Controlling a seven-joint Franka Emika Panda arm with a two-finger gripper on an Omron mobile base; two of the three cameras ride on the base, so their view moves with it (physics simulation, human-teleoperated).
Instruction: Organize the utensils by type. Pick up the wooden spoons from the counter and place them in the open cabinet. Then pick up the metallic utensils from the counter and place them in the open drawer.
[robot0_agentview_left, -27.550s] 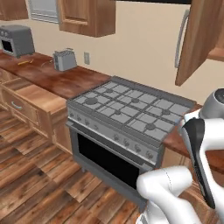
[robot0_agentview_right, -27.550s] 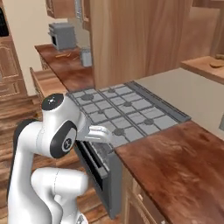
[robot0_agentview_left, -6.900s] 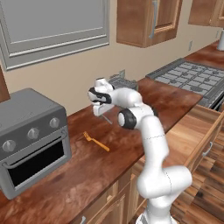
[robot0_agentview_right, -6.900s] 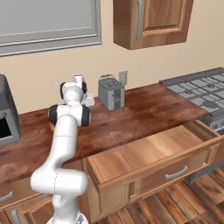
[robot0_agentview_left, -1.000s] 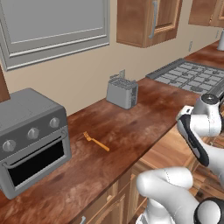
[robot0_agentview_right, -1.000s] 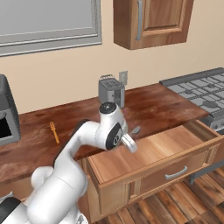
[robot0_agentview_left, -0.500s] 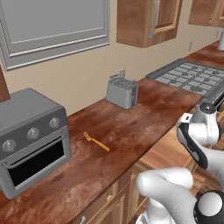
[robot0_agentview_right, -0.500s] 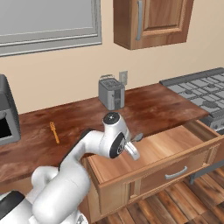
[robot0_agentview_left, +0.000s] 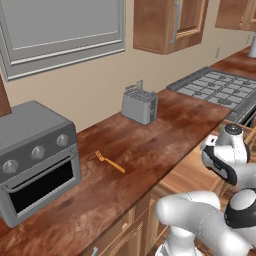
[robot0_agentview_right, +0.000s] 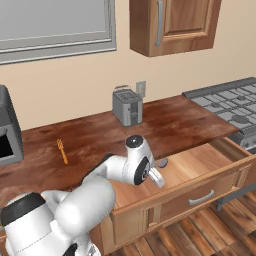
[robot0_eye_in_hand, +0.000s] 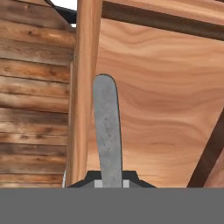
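1 fork, 1 drawer.

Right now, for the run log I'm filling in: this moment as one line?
tool: shut on grey utensil | place: over open drawer | orange fork: on counter

Drawer interior lies open from above.

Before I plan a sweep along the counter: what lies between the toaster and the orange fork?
Nothing: in the left base view, bare counter separates the toaster from the fork.
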